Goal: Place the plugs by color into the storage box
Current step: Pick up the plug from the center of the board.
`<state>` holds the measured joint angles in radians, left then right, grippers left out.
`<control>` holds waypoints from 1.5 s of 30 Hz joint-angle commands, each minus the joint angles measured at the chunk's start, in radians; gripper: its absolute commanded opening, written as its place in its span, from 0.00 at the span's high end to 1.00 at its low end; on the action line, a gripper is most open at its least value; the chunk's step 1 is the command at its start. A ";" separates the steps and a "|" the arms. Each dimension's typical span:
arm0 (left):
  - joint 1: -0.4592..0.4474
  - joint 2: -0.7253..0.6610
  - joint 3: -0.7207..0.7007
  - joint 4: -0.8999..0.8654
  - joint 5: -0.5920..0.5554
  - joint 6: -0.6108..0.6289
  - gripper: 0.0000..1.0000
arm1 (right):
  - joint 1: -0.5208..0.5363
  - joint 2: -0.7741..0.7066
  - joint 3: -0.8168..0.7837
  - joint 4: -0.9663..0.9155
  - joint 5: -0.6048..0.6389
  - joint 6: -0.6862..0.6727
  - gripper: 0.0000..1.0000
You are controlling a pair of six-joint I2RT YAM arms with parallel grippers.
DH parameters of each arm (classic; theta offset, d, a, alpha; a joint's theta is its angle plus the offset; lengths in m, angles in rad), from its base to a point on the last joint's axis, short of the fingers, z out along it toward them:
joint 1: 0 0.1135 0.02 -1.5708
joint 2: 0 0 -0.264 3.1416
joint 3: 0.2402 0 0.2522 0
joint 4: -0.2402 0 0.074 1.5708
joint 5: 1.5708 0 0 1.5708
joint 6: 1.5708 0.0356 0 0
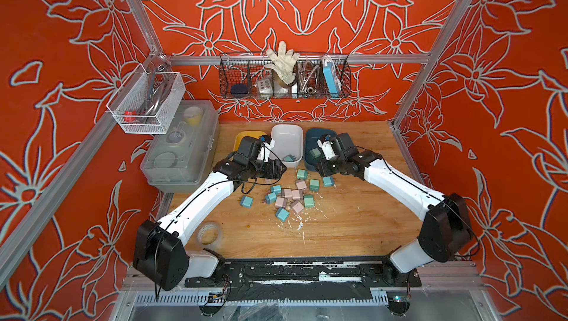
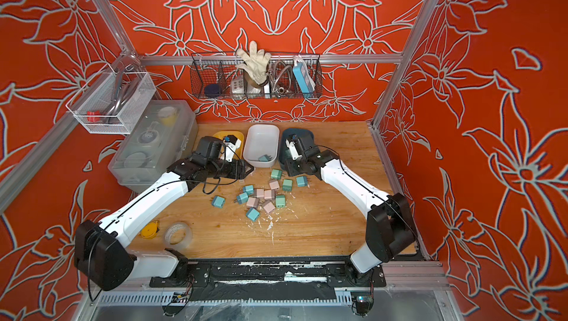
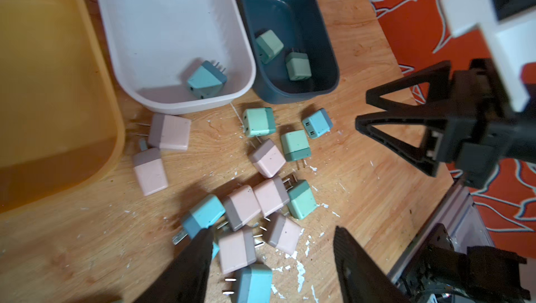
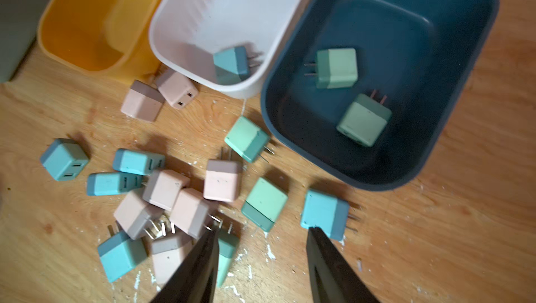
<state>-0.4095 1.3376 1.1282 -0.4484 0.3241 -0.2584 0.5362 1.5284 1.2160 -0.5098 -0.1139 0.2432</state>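
Barely started: two green plugs (image 4: pixel 336 68) in blue bin (image 4: pixel 464 113), one blue plug (image 4: pixel 232 65) in white bin (image 4: pixel 179 26), nothing in yellow bin (image 4: pixel 58 40). Over a dozen plugs of all three colours loose on table (image 4: pixel 435 243). Right gripper (image 4: pixel 264 229) open and empty, hanging near blue bin's rim, a green plug (image 4: pixel 265 200) below its gap, another blue plug (image 4: pixel 324 213) by one fingertip. Left gripper (image 3: pixel 271 230) open and empty above the pile, pink plugs (image 3: pixel 237 249) beneath.
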 commanded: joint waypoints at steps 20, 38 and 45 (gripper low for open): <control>-0.034 0.015 0.004 -0.107 0.019 0.113 0.32 | -0.127 0.107 -0.074 0.048 -0.057 -0.047 0.40; -0.034 0.020 0.007 -0.148 0.033 0.117 0.31 | -0.117 0.168 -0.113 0.067 -0.022 -0.035 0.41; -0.034 0.029 0.010 -0.151 0.053 0.107 0.31 | -0.102 0.177 -0.118 0.063 0.018 -0.033 0.41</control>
<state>-0.4397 1.3533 1.1294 -0.5816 0.3534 -0.1539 0.4244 1.6882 1.1133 -0.4438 -0.1303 0.2073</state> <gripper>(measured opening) 0.687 0.590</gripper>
